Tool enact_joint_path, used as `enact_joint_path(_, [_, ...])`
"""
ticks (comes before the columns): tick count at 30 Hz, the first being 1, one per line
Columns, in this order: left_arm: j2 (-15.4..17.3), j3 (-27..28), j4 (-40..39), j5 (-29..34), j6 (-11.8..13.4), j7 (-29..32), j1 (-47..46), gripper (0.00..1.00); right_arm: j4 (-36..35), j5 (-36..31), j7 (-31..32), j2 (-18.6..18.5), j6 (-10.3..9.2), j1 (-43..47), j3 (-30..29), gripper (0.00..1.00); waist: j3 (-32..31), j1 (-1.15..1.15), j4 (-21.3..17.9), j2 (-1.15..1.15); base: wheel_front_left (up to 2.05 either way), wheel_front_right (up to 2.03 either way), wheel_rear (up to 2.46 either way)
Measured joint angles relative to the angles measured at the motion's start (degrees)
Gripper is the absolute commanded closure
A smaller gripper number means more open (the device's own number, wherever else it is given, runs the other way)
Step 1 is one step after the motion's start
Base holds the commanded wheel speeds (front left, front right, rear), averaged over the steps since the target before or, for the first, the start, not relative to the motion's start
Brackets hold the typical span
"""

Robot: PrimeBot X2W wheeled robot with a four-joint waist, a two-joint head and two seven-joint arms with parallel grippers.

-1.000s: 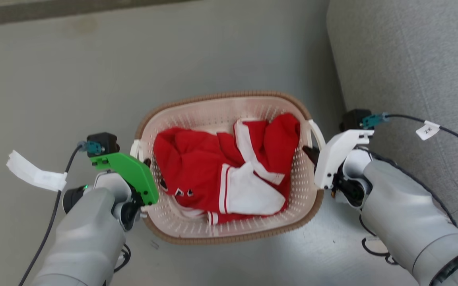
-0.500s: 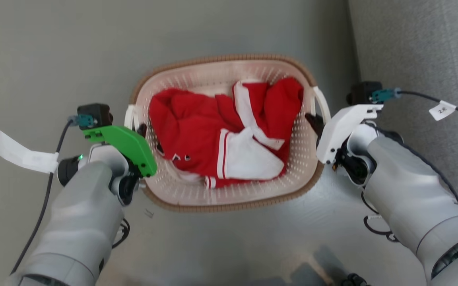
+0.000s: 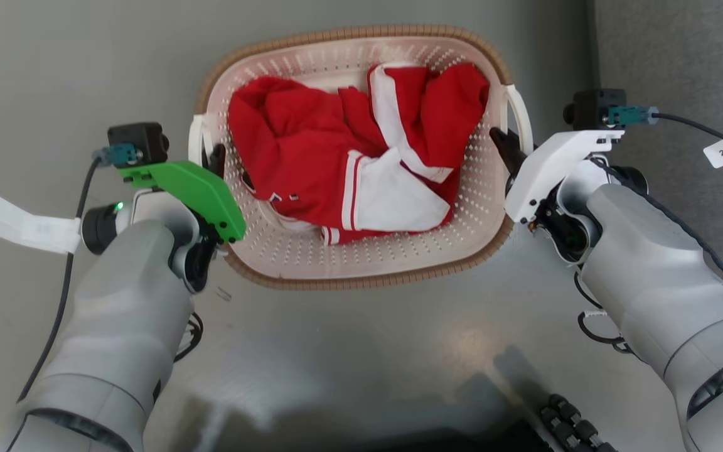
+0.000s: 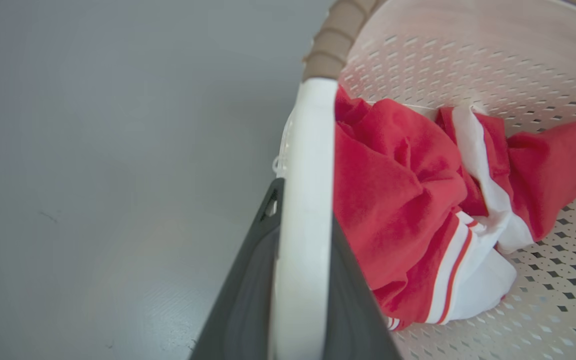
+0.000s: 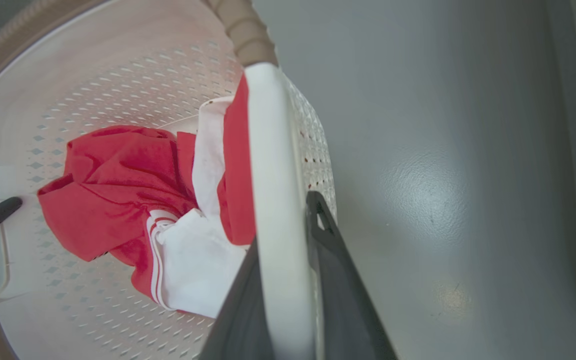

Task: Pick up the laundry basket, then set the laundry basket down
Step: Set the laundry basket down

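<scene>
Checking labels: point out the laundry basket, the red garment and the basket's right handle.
laundry basket (image 3: 361, 282): head view, near brown rim.
red garment (image 3: 299, 150): head view, red fabric left of middle.
right handle (image 5: 273, 175): right wrist view, middle of white loop.

Oval laundry basket (image 3: 368, 280), cream perforated walls, brown woven-look rim, white loop handle each side. Upright, centre-far over grey floor (image 3: 54, 63). Crumpled red-and-white clothing (image 3: 311, 150) inside.

Glossy grey floor (image 3: 361, 351), grey upholstery (image 3: 681, 56)
</scene>
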Motion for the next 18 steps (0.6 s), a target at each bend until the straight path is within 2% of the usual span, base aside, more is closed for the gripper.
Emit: enact_joint_path(18, [0.0, 0.1, 1.4, 0.0, 0.0, -2.5, -4.1, 1.00, 0.0, 0.1, -3.7, 0.1, 0.00, -3.0, 1.0, 1.00, 7.0, 0.00, 0.0, 0.00, 0.00, 0.00, 0.00])
